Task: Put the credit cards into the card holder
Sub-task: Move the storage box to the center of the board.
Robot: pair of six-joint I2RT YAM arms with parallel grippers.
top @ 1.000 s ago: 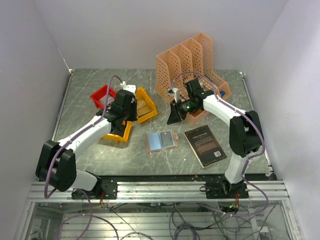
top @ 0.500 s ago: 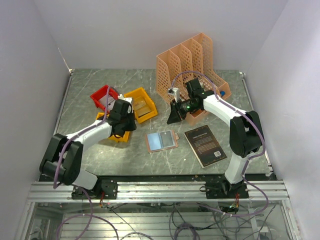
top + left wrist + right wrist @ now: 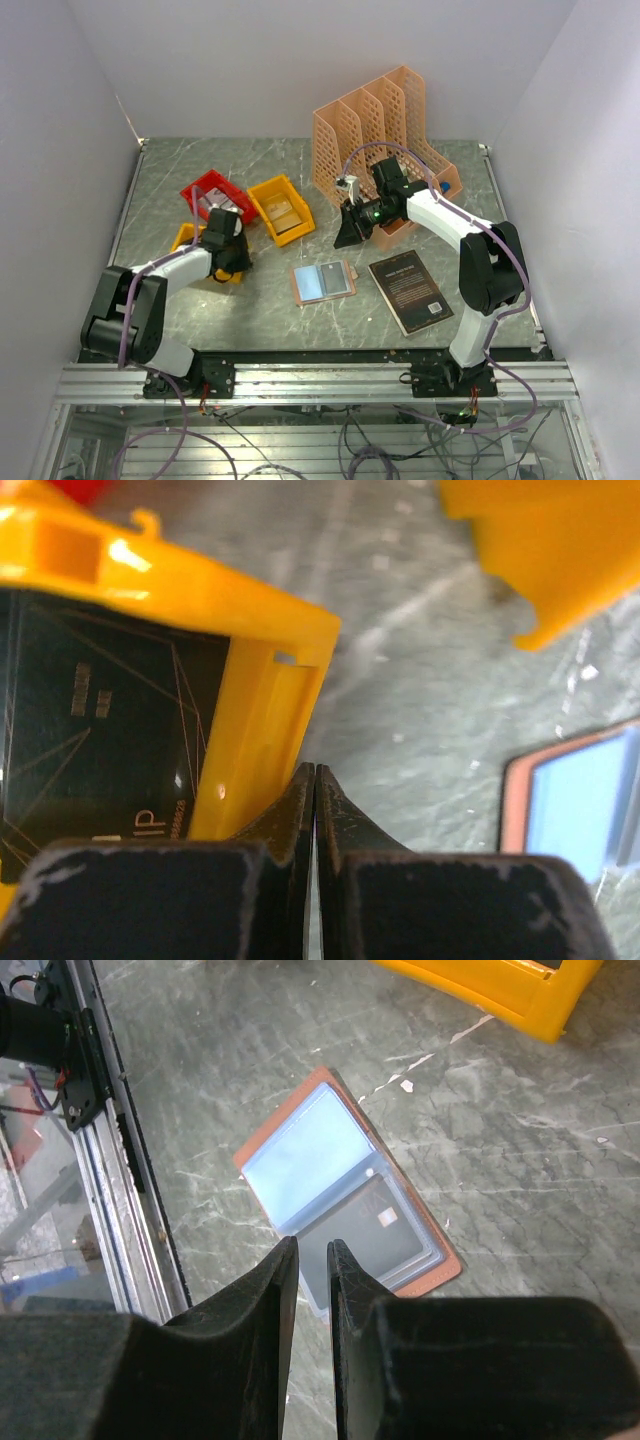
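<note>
Left gripper (image 3: 315, 772) was pressed together on nothing, low over the desk (image 3: 160, 190), just beside a yellow bin (image 3: 265, 695) left of the card holder (image 3: 300, 1155). My right gripper (image 3: 313, 1247), narrowly spread and empty, hung above that card holder, which lay open with a dark credit card (image 3: 385, 1235) in one pocket.

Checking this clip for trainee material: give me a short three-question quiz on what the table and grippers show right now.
1. True or false: the card holder lies open on the table.
2. Which lies right of the holder in the top view? A red bin, B black book, C file organizer.
3. Fill in: the left gripper is ___, beside a yellow bin holding a dark card.
Key: 1 true; 2 B; 3 shut.
</note>
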